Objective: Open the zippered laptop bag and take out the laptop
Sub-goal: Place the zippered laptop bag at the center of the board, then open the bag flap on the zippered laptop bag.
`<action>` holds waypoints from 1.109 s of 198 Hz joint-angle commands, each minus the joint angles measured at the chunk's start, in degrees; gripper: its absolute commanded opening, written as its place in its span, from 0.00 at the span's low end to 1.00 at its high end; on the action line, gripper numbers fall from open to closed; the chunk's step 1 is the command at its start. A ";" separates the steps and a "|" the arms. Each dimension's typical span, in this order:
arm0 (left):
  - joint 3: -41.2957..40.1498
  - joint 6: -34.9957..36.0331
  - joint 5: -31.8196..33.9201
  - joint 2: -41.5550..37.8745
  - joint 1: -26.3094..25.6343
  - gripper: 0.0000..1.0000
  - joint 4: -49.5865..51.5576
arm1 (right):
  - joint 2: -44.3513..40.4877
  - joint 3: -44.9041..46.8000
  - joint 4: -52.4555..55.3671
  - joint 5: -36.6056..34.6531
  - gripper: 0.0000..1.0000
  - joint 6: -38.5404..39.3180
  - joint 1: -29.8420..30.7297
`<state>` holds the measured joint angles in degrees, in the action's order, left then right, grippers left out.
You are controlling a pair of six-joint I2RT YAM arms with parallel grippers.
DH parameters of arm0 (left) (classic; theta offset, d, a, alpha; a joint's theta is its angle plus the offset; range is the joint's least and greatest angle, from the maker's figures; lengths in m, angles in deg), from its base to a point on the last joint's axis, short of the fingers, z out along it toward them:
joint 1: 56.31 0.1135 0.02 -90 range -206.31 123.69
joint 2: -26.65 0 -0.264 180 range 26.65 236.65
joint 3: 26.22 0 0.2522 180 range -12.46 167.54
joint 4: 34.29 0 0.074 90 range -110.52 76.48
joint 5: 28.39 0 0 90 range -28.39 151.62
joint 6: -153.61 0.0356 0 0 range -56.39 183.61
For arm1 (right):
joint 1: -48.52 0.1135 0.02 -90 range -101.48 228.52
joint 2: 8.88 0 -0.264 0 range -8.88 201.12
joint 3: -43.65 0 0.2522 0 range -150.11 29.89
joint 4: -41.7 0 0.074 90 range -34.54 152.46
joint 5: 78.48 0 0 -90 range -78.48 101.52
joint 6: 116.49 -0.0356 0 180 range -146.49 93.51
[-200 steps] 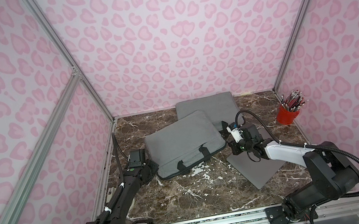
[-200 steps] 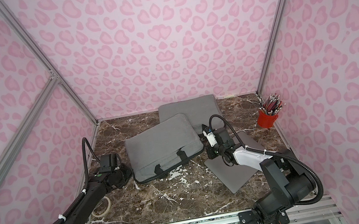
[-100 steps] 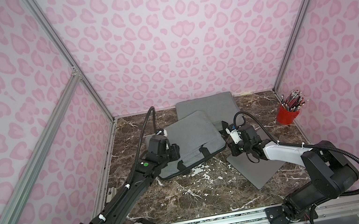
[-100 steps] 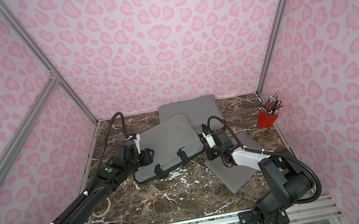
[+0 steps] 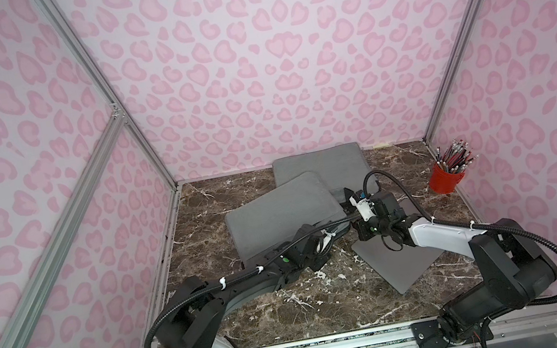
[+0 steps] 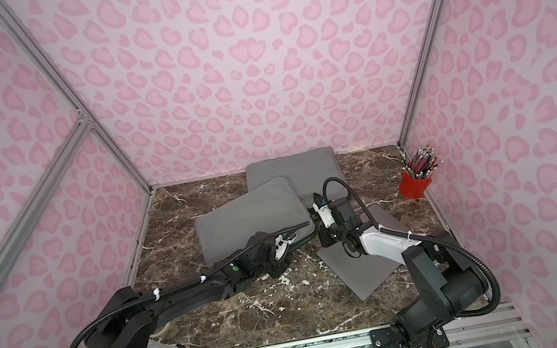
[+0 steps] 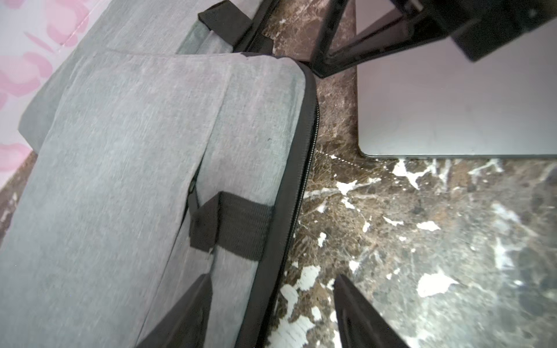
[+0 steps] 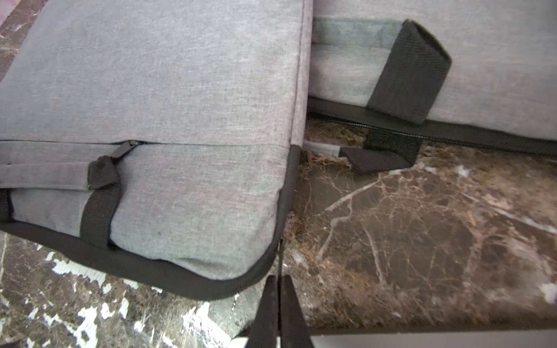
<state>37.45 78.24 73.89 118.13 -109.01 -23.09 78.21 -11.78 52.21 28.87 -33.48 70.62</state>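
Lying flat near the surface's [image 5: 292, 314] middle, the laptop bag [image 5: 276, 217] shows its zipper [image 7: 304, 168] closed, contents hidden. A second grey bag [image 5: 322, 167] lies by the far edge. A laptop [image 5: 400, 269] rests bare toward the right edge. The left gripper [image 7: 271, 313] is spread across the bag's zipper edge, grasping nothing. The right gripper [image 8: 278, 301] is clenched at the bag's corner; whether it pinches the thin dark strip there, I cannot tell. A red cup [image 5: 447, 183] at the right edge holds pencils [image 5: 456, 156].
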 commanded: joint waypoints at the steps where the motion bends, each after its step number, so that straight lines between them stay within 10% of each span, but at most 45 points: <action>1: 1.32 4.55 6.63 3.50 -1.02 0.68 -5.34 | 0.50 -0.32 -0.80 1.99 0.00 -0.84 0.11; 78: 5.44 0.15 15.94 12.30 -0.83 0.61 -10.17 | -1.01 0.34 -0.86 3.57 0.00 -0.93 0.05; 91: 6.93 -0.53 16.26 13.74 -0.85 0.48 -8.99 | -1.54 0.64 -0.89 3.37 0.00 -0.93 0.04; 110: 8.35 -2.05 18.04 14.04 -0.82 0.02 -7.17 | -2.25 0.87 -0.32 2.53 0.00 -0.68 -0.20; 220: -0.05 -6.59 9.87 1.22 -0.73 0.01 -5.44 | 2.27 -5.02 -2.67 2.52 0.00 -0.40 -3.47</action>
<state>37.98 73.28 85.73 120.40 -109.65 -29.91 78.43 -14.47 51.97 35.71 -34.24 67.85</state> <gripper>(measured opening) 0.091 0.048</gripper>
